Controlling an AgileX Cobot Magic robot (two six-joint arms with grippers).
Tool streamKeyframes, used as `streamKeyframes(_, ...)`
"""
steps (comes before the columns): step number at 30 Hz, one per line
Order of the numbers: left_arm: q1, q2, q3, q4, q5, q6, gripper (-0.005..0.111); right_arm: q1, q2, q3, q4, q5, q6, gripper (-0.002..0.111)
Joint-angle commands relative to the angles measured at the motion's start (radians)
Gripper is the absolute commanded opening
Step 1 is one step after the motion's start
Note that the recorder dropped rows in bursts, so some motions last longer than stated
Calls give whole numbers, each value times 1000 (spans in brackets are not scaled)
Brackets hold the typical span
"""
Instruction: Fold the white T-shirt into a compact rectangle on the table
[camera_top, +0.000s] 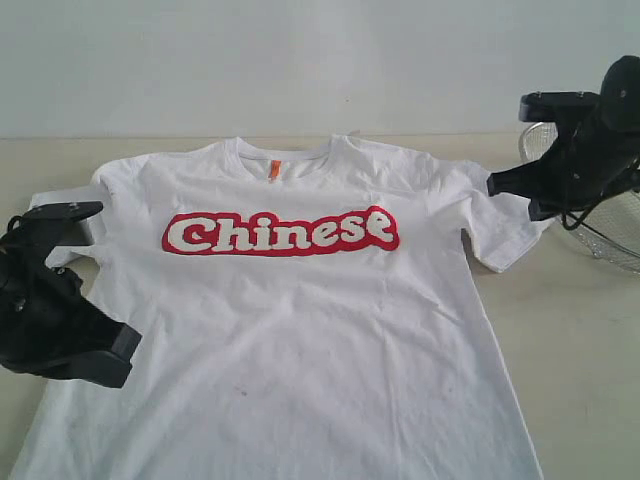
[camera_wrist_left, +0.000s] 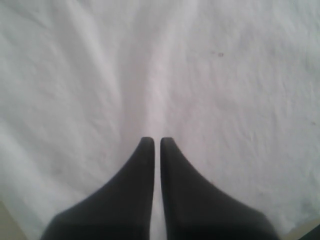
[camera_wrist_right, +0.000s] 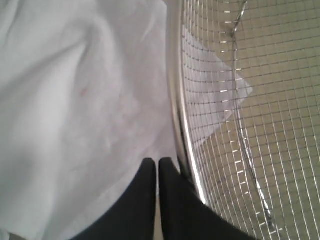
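Against white T-shirt (camera_top: 300, 340) sleeve tip: wire basket (camera_top: 603, 243); left fingers (camera_wrist_left: 132, 200), right fingers (camera_wrist_right: 140, 202) closed.

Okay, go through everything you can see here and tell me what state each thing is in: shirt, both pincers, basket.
white T-shirt: unfolded, spread front up on the table, red lettering showing.
left pincer: shut, over the shirt's cloth.
right pincer: shut, over the sleeve, next to the basket's rim.
wire-mesh basket: upright on the table, partly out of frame in the exterior view.
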Motion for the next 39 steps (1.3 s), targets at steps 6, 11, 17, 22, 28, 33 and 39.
streamKeyframes(6,-2,-6,-5,-7,-18,3,5,10,0,-6,4,-74,12,0)
streamKeyframes(11,-2,-6,-5,-7,-24,3,5,42,33,-78,4,-60,9,0)
streamKeyframes(17,-2,-6,-5,-7,-22,3,5,42,117,-232,-4,36,11,0)
streamKeyframes(22,-2,-6,-5,-7,-20,3,5,42,146,-275,-38,54,26,0)
streamKeyframes(28,-2,-6,-5,-7,-20,3,5,12,150,-275,-123,67,80,0)
streamKeyframes(33,-2,-6,-5,-7,-20,3,5,-28,150,-275,-123,75,80,0)
streamKeyframes(39,-2,-6,-5,-7,-22,3,5,-37,150,-275,-58,63,49,0)
